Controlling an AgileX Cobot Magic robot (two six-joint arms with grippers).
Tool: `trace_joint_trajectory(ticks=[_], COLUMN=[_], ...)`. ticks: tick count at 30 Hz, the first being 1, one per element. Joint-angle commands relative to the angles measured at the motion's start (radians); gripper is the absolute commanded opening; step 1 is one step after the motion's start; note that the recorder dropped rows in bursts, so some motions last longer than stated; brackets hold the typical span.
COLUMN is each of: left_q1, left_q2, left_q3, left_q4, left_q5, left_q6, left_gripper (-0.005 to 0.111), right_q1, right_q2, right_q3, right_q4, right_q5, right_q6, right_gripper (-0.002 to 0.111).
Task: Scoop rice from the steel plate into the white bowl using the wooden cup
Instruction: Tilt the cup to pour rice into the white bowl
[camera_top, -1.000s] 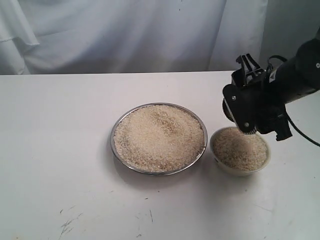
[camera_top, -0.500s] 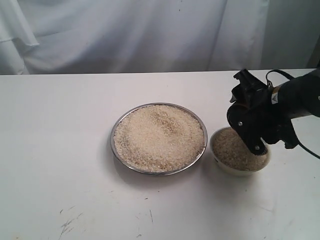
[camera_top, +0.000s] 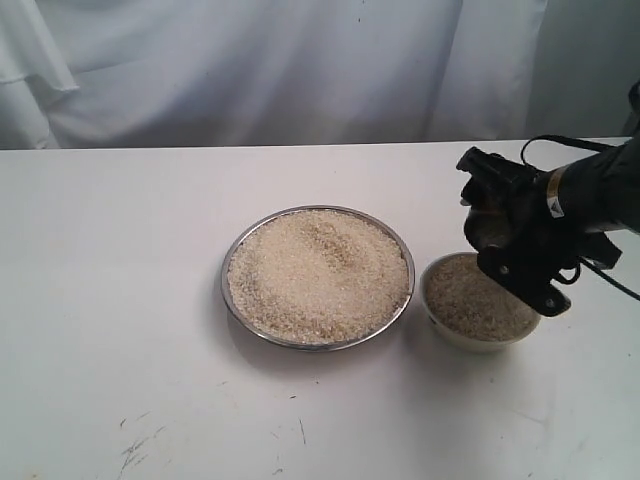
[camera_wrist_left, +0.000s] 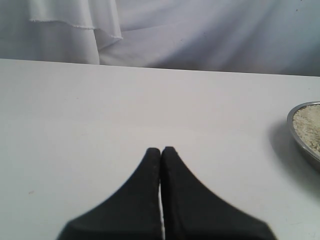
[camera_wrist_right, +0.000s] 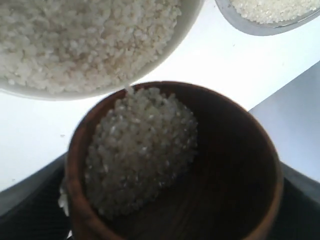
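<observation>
Tabletop (camera_top: 120, 300) stood to catch rice (camera_wrist_right: 140, 150): my right gripper (camera_top: 520, 255), clamped on the cup (camera_wrist_right: 230, 170), hung at the bowl's (camera_top: 478, 345) 2 o'clock rim.

**Robot body: two arms, two grippers**

- Left gripper (camera_wrist_left: 161, 155): seen only from its own wrist camera. The two black fingers (camera_wrist_left: 140, 195) lie pressed together along their inner edges. Their tips are level, with a hairline seam between them.

- Right arm (camera_top: 600, 185): black, entering from the right edge of the exterior view and reaching leftward. The wrist is bent downward, and a thin black cable (camera_top: 560, 140) loops over it.

- Right gripper (camera_top: 510, 240): rolled onto its side, so one finger sits high and the other low in the exterior view. The jaws stand wide apart, clamped on the sides of the wooden cup (camera_wrist_right: 235, 170). Dark pads (camera_wrist_right: 25, 205) show on either flank of the cup.
</observation>
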Motion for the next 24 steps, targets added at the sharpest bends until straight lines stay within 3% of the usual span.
trace_joint_trajectory(ticks=[1,5,8,24], left_q1=[0.002,0.002,0.002,0.002], left_q2=[-0.004,-0.004,-0.004,-0.004], left_q3=[0.005,0.005,0.005,0.005], left_q4=[-0.002,-0.002,-0.002,-0.002], left_q5=[-0.013,-0.013,-0.013,-0.013], left_q6=[-0.001,-0.001,-0.001,-0.001], left_gripper=[0.0,0.0,0.0,0.0], right_q1=[-0.009,-0.004,0.027,0.132], right_q2=[-0.012,-0.012,-0.012,-0.012], right_q3=[0.003,0.003,0.003,0.082], right_q4=[-0.267,-0.604,-0.737,-0.824], right_q5=[-0.02,0.017,0.045,0.212], right_q6=[0.171,0.443,0.603,0.647], right_gripper=[0.0,0.0,0.0,0.0])
